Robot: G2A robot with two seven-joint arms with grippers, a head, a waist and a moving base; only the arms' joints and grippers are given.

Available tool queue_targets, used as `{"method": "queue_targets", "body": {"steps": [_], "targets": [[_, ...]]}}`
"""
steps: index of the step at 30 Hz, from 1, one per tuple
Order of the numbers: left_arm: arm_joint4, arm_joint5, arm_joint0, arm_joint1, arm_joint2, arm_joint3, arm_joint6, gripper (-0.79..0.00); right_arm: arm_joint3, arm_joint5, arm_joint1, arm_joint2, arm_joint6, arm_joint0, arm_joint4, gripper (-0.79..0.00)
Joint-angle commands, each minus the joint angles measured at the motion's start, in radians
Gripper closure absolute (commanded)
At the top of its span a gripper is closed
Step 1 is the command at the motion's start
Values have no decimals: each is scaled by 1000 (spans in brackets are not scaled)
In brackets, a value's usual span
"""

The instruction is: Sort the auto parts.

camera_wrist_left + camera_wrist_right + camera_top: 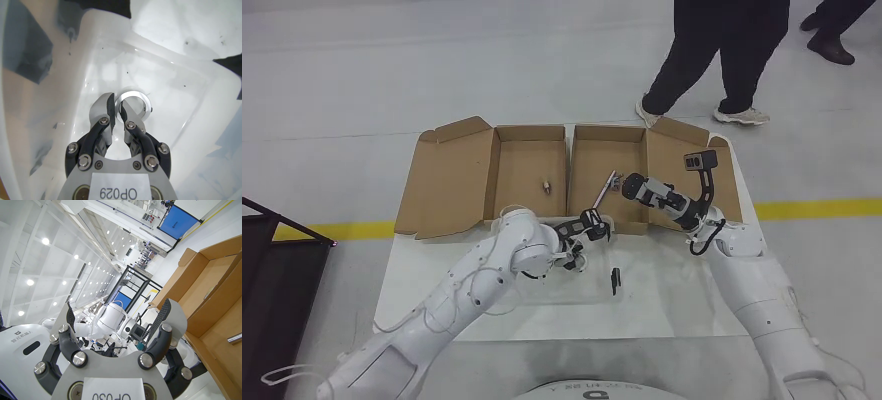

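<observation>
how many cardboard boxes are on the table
2. Both open, side by side at the far edge of the table: the left box holds a small part, the right box a metal rod.

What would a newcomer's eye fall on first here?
The left tool is shut on the wall of a shiny metal ring inside a clear plastic tub, one finger inside the ring, one outside. Beyond the tub, the right tool hangs open and empty over the right-hand cardboard box, where a metal rod lies; the left-hand cardboard box beside it holds one small part.
</observation>
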Motion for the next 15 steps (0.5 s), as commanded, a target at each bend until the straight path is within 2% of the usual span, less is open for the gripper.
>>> {"method": "queue_targets", "body": {"steps": [1,6,15], "targets": [[-35,-11,9,5,-18,-20,2,0,0,0,0,0,0,0,0,-785],[-142,-39,47,31,-104,-88,-9,0,0,0,0,0,0,0,0,-785],[-292,-92,164,95,-341,-204,20,0,0,0,0,0,0,0,0,-785]]}}
